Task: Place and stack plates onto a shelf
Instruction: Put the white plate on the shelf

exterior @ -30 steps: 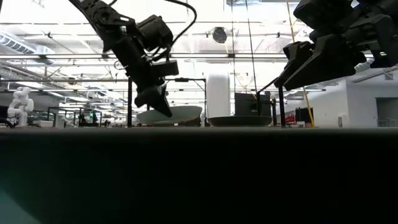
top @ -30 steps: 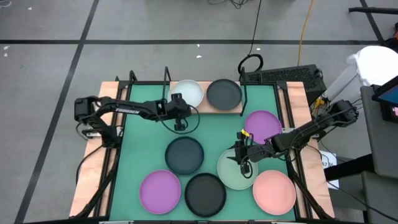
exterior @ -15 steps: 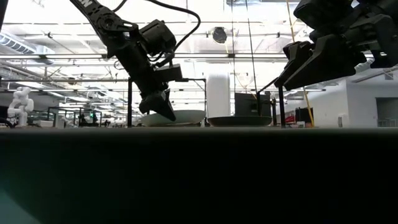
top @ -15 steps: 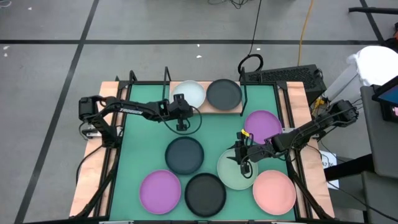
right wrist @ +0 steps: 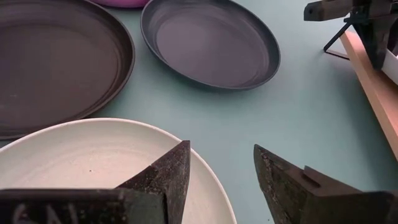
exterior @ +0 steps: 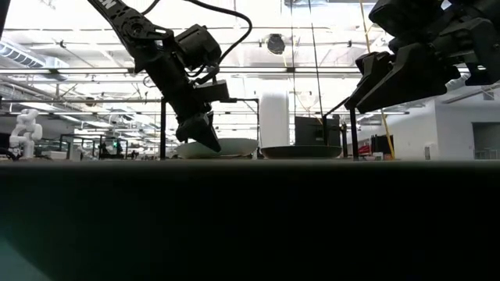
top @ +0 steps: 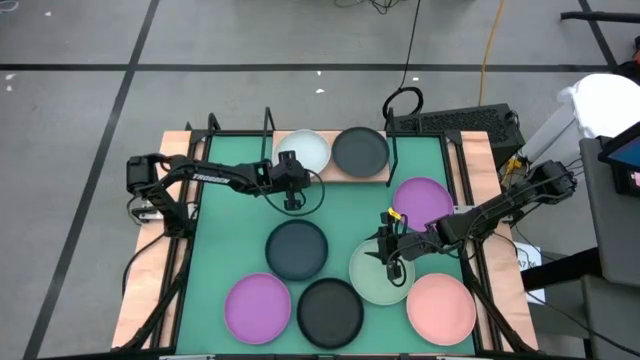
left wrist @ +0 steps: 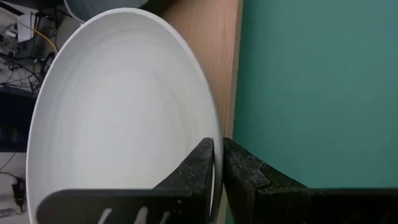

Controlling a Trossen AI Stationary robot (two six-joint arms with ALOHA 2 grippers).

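White plate (top: 303, 151) and dark grey plate (top: 359, 150) lie on the shelf (top: 372, 177); six on the table.

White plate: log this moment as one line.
left gripper: shut on white plate rim, on shelf | right gripper: open over mint plate

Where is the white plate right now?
In the high view the white plate sits on the left half of the shelf at the table's far edge, beside the dark grey plate. The left gripper is clamped on its rim.
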